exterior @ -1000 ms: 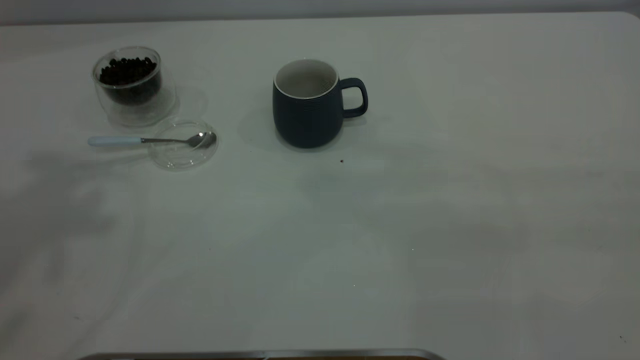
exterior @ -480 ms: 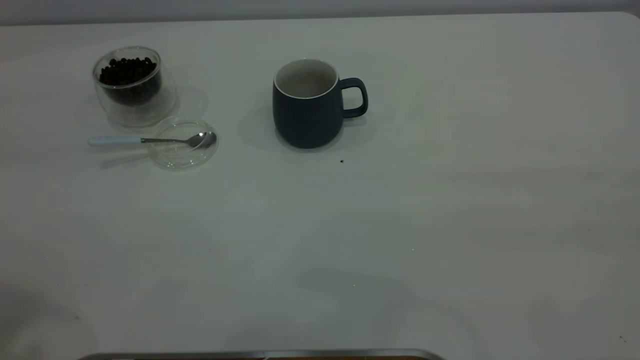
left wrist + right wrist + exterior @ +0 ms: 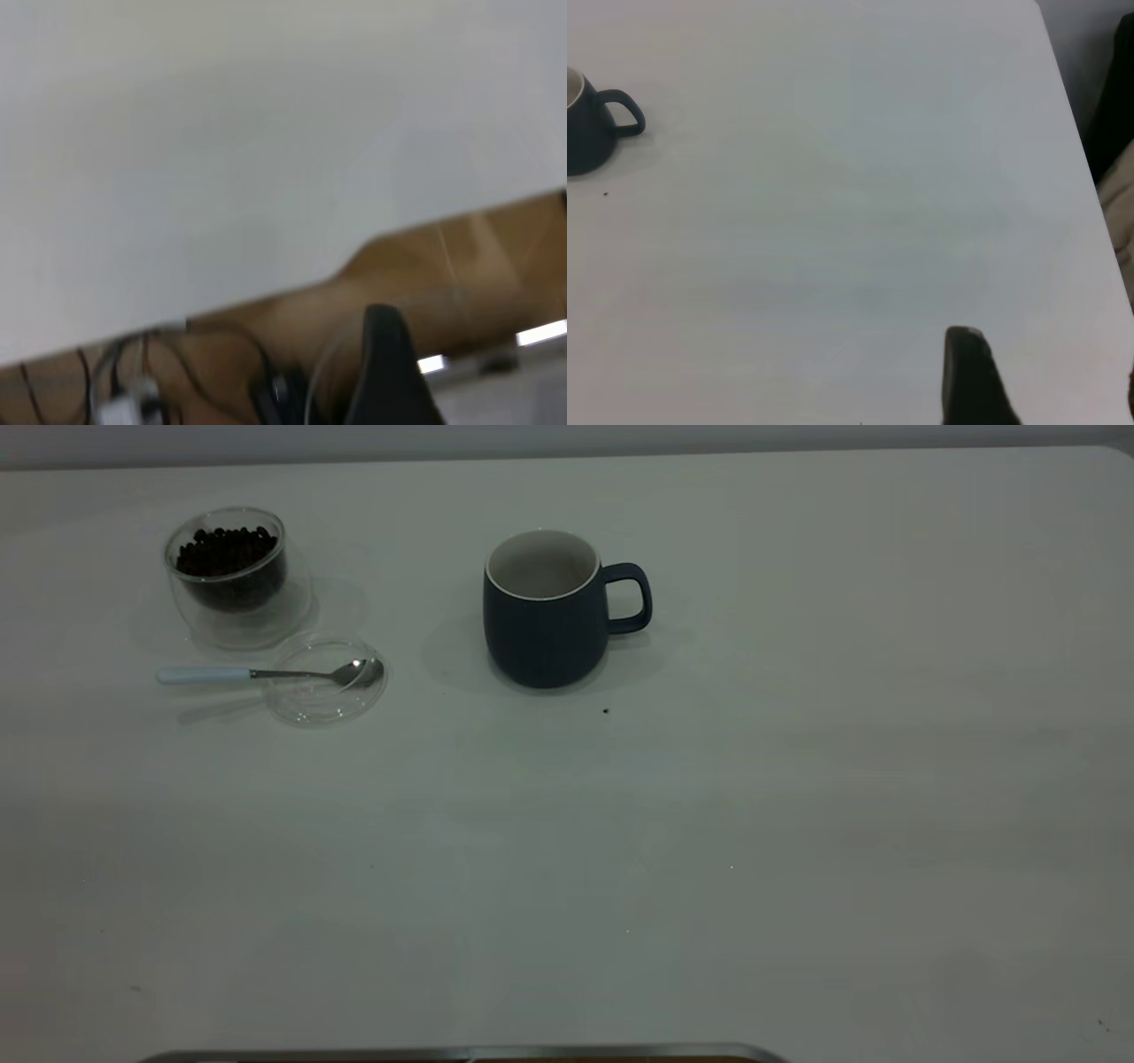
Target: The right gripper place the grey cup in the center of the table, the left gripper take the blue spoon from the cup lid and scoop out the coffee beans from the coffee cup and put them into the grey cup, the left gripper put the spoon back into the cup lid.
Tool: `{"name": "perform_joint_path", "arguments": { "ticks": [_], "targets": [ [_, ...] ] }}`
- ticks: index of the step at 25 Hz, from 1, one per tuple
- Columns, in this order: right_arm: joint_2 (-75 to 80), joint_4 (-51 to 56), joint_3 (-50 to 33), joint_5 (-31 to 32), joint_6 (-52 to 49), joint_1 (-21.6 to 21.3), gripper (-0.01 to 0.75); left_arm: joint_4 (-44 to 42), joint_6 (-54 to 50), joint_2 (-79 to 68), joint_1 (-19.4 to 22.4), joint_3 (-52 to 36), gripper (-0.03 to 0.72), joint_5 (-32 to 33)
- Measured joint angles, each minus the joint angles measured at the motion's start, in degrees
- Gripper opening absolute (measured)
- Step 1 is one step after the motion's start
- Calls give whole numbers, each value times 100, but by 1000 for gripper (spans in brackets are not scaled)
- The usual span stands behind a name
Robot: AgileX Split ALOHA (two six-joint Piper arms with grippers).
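Bench centre: grey cup [image 3: 545, 615] upright, unmoved.
Bench [image 3: 797, 824] shadows: faded since earlier.
Spoon [image 3: 266, 674]: across cup lid [image 3: 323, 691], unmoved.
End effector state, left [image 3: 390, 372] and right [image 3: 970, 376]: open, cannot tell.

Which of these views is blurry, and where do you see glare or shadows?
Left wrist view: blurred throughout, white table featureless. Exterior view: dim and even, glint on the blue-handled metal spoon's bowl, soft shadow left of the dark grey ceramic mug. Right wrist view: fairly sharp.
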State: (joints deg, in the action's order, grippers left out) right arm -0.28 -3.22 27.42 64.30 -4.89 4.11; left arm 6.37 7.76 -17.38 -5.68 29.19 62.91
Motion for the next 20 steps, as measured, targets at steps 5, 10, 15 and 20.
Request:
{"name": "perform_joint_path", "arguments": {
  "ticks": [5, 10, 15, 20],
  "targets": [
    [0, 0, 0, 0, 0, 0, 451, -12, -162, 886, 0, -123, 553, 141],
    [0, 0, 0, 0, 0, 0, 451, -31, -332, 1418, 0, -123, 553, 169],
    [0, 0, 0, 0, 0, 0, 451, -26, -344, 1568, 79, -123, 553, 181],
    [0, 0, 0, 0, 0, 0, 451, -20, -344, 1841, 597, -127, 553, 212]
  ]
}}
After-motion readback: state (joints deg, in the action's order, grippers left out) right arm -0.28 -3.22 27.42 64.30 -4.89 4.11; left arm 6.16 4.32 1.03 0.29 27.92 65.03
